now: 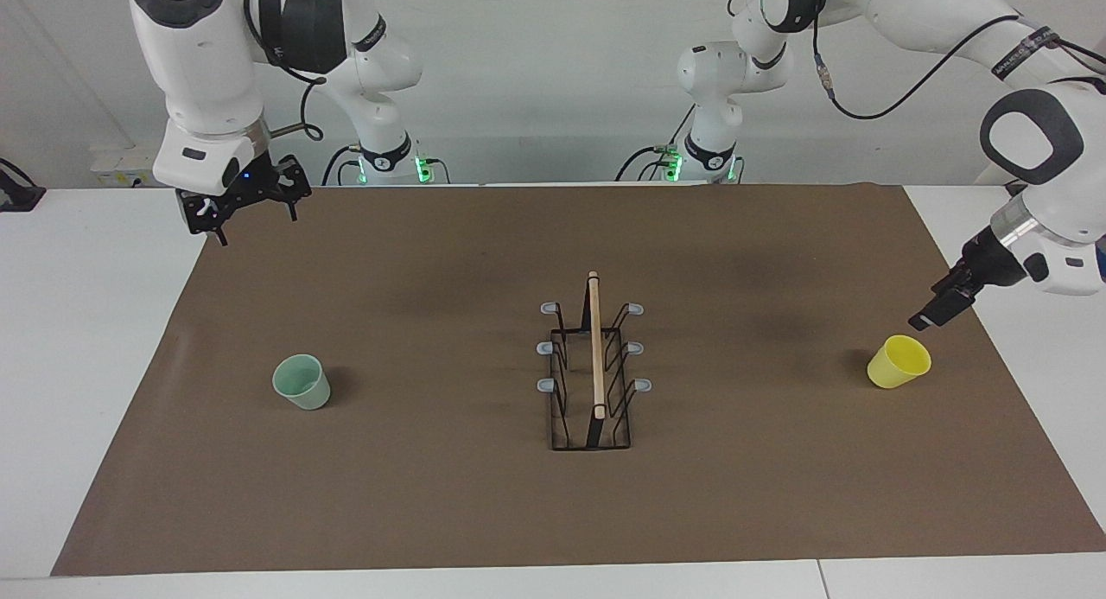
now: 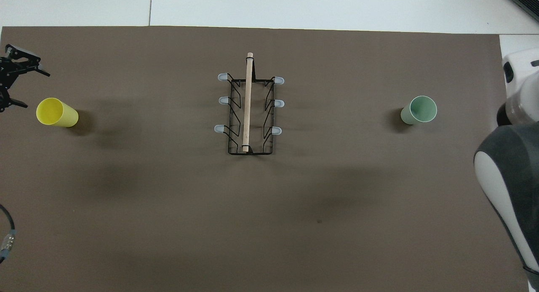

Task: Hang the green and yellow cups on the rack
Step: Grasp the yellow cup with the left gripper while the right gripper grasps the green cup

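Observation:
The pale green cup stands mouth up on the brown mat toward the right arm's end; it also shows in the overhead view. The yellow cup stands mouth up toward the left arm's end, and also shows in the overhead view. The black wire rack with its wooden bar stands mid-mat, all prongs bare. My left gripper is open and empty well above the yellow cup and off to its side, not touching it. My right gripper is open and empty, raised over the mat's corner, well away from the green cup.
The brown mat covers most of the white table. The right arm's white body fills the overhead view's edge at its end of the table.

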Robot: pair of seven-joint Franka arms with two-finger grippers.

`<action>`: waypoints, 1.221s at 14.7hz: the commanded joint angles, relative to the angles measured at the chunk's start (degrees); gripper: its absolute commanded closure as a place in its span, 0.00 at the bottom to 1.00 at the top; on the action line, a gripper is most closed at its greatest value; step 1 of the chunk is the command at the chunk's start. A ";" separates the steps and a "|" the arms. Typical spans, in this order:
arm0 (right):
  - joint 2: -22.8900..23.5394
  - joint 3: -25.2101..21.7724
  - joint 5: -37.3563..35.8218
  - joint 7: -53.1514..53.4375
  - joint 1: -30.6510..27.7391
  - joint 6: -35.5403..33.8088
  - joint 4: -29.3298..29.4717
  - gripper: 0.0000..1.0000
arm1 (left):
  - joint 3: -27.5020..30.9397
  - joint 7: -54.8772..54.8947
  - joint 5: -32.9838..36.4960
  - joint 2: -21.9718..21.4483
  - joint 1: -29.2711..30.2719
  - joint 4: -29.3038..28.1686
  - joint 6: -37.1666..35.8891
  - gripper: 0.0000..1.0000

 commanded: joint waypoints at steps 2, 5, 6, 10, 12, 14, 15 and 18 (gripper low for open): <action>-2.77 0.27 -10.26 -24.91 0.56 6.97 -8.03 0.00 | -0.01 -3.67 -2.53 6.60 4.42 4.43 3.16 0.00; -3.93 0.27 -14.52 -24.85 1.62 14.63 -14.57 0.00 | 0.08 -3.94 -2.36 8.02 5.04 4.25 5.89 0.00; -1.05 0.27 -18.01 -23.71 3.10 14.38 -14.58 0.00 | 0.43 -3.94 -2.44 9.07 5.48 4.34 6.25 0.00; 8.62 0.27 -24.98 -13.98 7.68 16.83 -14.66 0.00 | 0.60 -6.73 -8.58 12.68 8.29 4.34 7.13 0.00; 11.09 0.27 -26.82 -9.57 7.95 19.11 -14.93 0.00 | 0.52 -10.34 -11.30 13.03 9.52 3.81 6.95 0.00; 13.46 0.27 -28.23 -7.10 8.13 20.18 -14.84 0.00 | 0.60 -12.19 -15.35 12.16 9.61 0.14 6.69 0.00; 15.57 0.27 -30.59 -5.35 9.69 19.66 -14.58 0.00 | 0.69 -13.94 -16.93 10.94 9.79 -3.36 6.86 0.00; 20.59 0.27 -37.80 1.15 14.19 17.46 -14.14 0.00 | 0.69 -15.10 -27.54 6.37 13.12 -12.50 6.69 0.00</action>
